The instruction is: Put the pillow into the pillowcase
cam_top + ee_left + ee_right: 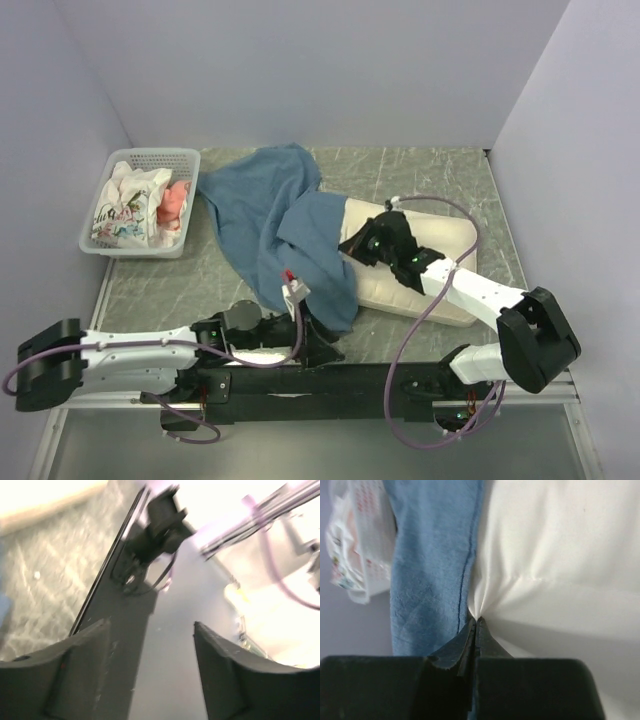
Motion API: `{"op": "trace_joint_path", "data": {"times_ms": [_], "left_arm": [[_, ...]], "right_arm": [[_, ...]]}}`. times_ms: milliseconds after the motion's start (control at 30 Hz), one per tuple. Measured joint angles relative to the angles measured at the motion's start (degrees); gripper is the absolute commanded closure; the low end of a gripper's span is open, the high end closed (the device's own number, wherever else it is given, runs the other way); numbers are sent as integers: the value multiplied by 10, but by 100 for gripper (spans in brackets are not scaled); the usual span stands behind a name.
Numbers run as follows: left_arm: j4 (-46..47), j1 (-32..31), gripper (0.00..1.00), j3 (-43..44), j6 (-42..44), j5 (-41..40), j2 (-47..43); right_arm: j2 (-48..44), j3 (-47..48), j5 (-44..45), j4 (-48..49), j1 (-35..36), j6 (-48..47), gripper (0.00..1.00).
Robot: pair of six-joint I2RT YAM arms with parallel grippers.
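The cream pillow (450,238) lies at the right of the table, plain face up, with its left end covered by the muted-blue pillowcase (265,200), which spreads toward the back left. My right gripper (354,243) sits on the pillow right beside the pillowcase's hem. In the right wrist view it (476,621) is shut, pinching a fold of the pillow (555,555) next to the blue pillowcase (430,565). My left gripper (325,350) is well above the table by the near edge, close to the pillowcase's near corner. In the left wrist view it (150,627) is open and empty.
A white mesh basket (100,243) at the back left holds white floral and pink cloths; the cloths also show in the right wrist view (350,555). The black base rail (330,382) runs along the near edge. Walls enclose the table.
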Motion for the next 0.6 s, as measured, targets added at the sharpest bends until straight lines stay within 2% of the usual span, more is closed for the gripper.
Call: {"op": "trace_joint_path", "data": {"times_ms": [33,100,133,200,233,333,433,500,600], "left_arm": [[-10,-1,23,2,-7,-2,-24],[-40,-1,23,13,-19,-13,-63],[-57,-1,23,21,-22,-21,-80],[-120,-1,22,53,-34,-57,-120],[-147,-1,20,67,-38,-76,-134],[-262,-1,15,140,-60,-188,-160],[-390,18,19,240,-79,-306,-137],[-463,73,22,322,-79,-342,-88],[-503,169,23,413,-57,-347,10]], "right_arm": [[0,-13,5,7,10,-3,83],[0,-30,11,14,25,-6,68],[0,-37,11,17,30,-11,56],[-2,-43,11,17,37,-20,45],[-7,-45,13,16,37,-27,37],[-43,-49,25,-3,37,-47,28],[-96,-48,50,-34,37,-69,21],[-130,-45,72,-65,35,-84,18],[-165,-38,92,-104,11,-107,13]]}}
